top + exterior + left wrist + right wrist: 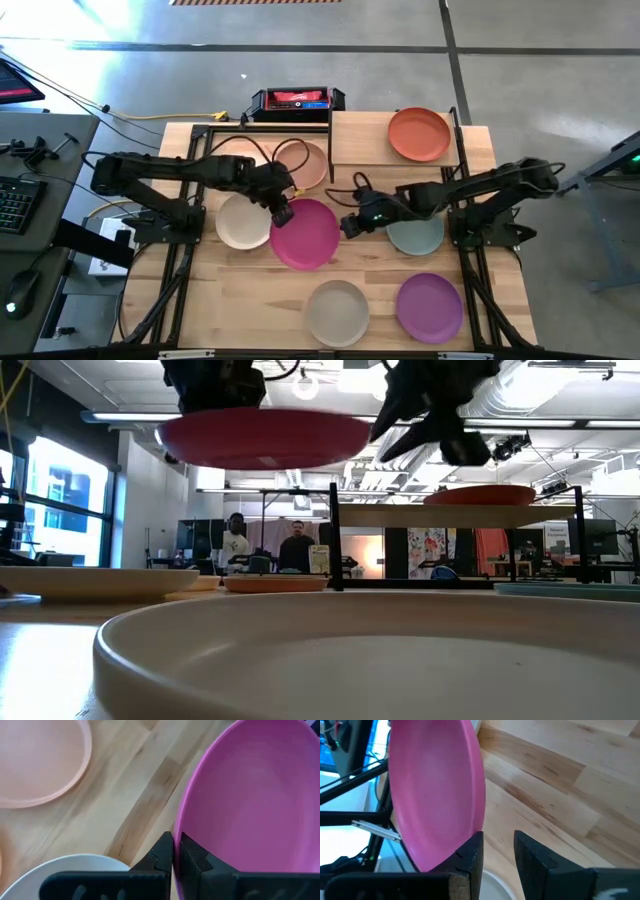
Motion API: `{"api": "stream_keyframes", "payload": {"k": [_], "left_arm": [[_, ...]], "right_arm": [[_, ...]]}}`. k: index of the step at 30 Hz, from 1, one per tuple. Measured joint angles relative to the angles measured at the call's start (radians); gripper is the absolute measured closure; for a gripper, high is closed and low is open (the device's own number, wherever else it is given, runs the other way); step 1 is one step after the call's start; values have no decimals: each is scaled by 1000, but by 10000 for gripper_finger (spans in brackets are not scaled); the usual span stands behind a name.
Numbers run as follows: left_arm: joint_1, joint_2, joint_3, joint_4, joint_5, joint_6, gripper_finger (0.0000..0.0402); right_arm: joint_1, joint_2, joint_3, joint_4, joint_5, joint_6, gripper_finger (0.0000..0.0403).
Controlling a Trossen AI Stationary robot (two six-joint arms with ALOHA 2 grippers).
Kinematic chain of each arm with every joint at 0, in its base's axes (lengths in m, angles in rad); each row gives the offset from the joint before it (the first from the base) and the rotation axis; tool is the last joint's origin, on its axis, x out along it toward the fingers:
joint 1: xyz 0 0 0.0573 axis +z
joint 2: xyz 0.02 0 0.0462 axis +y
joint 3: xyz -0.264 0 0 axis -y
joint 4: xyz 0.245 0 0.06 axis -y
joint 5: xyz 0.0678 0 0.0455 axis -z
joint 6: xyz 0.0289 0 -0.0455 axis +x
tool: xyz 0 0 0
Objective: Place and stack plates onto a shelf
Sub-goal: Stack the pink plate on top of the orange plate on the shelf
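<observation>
A magenta plate (308,236) hangs above the table's middle and shows lifted in the low view (265,438). My left gripper (283,211) is shut on its left rim. My right gripper (348,225) stands open at the plate's right rim (479,815), with nothing between its fingers. The shelf (360,140) stands at the far right and carries an orange-red plate (419,134). Flat on the table lie a peach plate (303,163), a cream plate (240,223), a sage green plate (417,238), an off-white plate (338,312) and a purple plate (429,307). My left gripper pinches the magenta plate's left rim (176,836) between its two fingers, one finger (162,854) outside and one (194,857) over the plate's inner face. The fingers slant down from the table's left. The plate hangs clear of the table, about level. My right gripper has one finger (470,851) right at the plate's rim; whether it touches cannot be told.
A black-and-red box (297,100) sits beyond the table's far edge. In the low view, people (265,547) stand far off in the room behind. Bare wood shows at the near left of the table (250,300).
</observation>
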Motion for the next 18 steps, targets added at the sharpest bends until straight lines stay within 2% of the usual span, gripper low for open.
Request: {"api": "stream_keyframes", "payload": {"k": [6,18], "left_arm": [[6,46,0,-51,-2,0,399],[5,113,0,19,10,8,399]], "right_arm": [[0,33,0,32,1,3,311],[0,53,0,16,46,27,311]]}}
